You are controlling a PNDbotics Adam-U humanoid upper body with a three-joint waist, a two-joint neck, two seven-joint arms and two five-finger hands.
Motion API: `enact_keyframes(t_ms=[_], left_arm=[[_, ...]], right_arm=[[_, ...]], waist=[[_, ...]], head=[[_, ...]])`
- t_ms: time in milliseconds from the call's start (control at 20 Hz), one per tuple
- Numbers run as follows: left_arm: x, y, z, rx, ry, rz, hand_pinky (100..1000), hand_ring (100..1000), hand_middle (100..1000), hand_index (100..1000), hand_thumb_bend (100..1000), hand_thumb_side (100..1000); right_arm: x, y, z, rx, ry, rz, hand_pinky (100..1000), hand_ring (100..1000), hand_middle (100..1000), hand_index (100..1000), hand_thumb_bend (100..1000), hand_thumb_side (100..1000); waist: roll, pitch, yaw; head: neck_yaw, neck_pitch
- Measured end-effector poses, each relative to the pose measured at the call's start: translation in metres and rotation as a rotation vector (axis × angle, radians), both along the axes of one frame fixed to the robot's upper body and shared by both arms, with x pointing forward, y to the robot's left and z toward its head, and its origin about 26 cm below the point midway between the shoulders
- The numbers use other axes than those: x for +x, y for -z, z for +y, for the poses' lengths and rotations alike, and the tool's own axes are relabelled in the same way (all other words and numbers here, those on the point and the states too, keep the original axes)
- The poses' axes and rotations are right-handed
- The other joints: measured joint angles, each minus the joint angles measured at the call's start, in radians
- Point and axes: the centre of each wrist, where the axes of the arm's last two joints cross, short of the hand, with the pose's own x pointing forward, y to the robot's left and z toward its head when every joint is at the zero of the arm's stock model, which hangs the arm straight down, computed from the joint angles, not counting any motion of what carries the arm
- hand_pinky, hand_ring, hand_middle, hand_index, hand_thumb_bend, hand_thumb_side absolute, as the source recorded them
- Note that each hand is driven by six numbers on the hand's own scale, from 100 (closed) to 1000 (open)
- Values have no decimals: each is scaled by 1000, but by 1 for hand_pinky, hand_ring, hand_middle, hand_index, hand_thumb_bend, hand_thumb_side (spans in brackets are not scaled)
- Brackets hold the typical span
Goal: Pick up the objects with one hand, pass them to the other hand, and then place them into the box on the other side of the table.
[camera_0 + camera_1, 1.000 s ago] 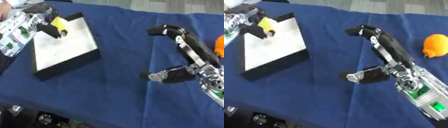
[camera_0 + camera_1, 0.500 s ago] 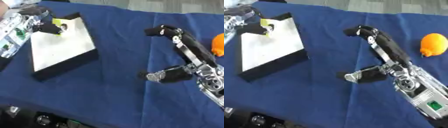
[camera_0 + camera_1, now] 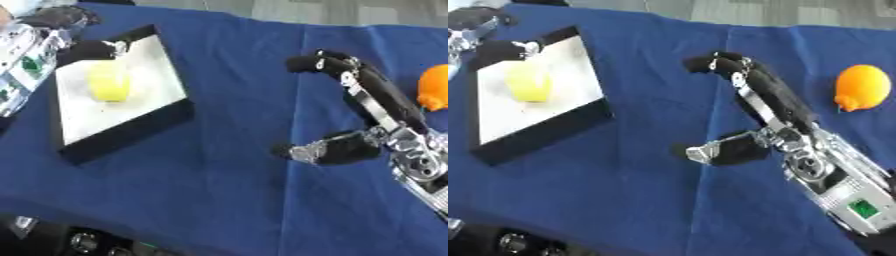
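A yellow object point(image 3: 109, 86), blurred, is on the white floor of the black-walled box point(image 3: 131, 129) at the left of the blue table, apart from any hand. My left hand point(image 3: 51, 36) hovers over the box's far left corner, fingers and thumb spread, holding nothing. My right hand point(image 3: 763, 95) hangs over the middle right of the table, open, fingers stretched away from me and thumb pointing left, with nothing in it. An orange fruit point(image 3: 861, 87) lies on the cloth at the far right, beyond the right hand.
The blue cloth point(image 3: 227, 75) covers the whole table. Its near edge runs along the bottom left, with dark equipment point(image 3: 79, 241) below it. Grey floor shows past the far edge.
The yellow object was pinched in my left hand above the box's far corner; now it is out of the hand and on the box floor. The right hand has barely moved.
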Motion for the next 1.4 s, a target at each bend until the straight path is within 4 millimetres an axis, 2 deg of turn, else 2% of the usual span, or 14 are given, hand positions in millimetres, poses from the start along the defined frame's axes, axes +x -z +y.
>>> enact_keyframes(t_ms=[100, 200, 250, 350, 550, 600, 950, 1150, 1400], left_arm=[[0, 0, 0, 3, 9, 2, 845, 793, 858, 928, 401, 600], [0, 0, 0, 6, 17, 6, 841, 786, 848, 922, 372, 562], [0, 0, -1, 6, 20, 5, 834, 773, 831, 910, 277, 512], [-2, -3, -2, -4, 22, -9, 824, 754, 795, 903, 105, 476], [-10, -14, -8, -93, 28, -78, 798, 719, 748, 847, 100, 478], [-14, -18, -11, -129, 41, -98, 791, 716, 748, 839, 100, 463], [-52, -46, -18, -363, 180, -170, 776, 703, 733, 814, 100, 523], [-68, -54, -10, -495, 198, -207, 750, 663, 693, 785, 100, 609], [-83, -51, -4, -642, 187, -216, 739, 655, 686, 779, 100, 650]], right_arm=[[0, 0, 0, 0, 0, 0, 813, 788, 725, 837, 699, 270], [0, 0, 0, 0, 0, 0, 813, 787, 725, 836, 698, 271], [0, 0, 0, 0, 0, 0, 813, 787, 725, 836, 696, 270], [0, 0, 0, 2, 2, 0, 813, 788, 725, 836, 696, 269], [1, 0, -5, 5, 16, -7, 817, 790, 730, 836, 692, 269], [2, -1, -8, 5, 21, -15, 820, 792, 733, 836, 692, 270], [7, -9, -34, -43, 76, -22, 826, 797, 737, 831, 680, 277], [9, -15, -62, -78, 104, 20, 838, 797, 737, 828, 670, 281], [9, -26, -98, -150, 113, 60, 844, 800, 738, 808, 656, 292]], waist=[[0, 0, 0], [0, 0, 0], [0, 0, 0], [0, 0, 0], [0, 0, 0], [0, 0, -1], [-2, 0, -10], [-6, -1, -18], [-6, -1, -24]], head=[[0, 0], [0, 0], [0, 0], [-1, 0], [-25, 0], [-36, 0], [-100, 0], [-127, 0], [-151, 0]])
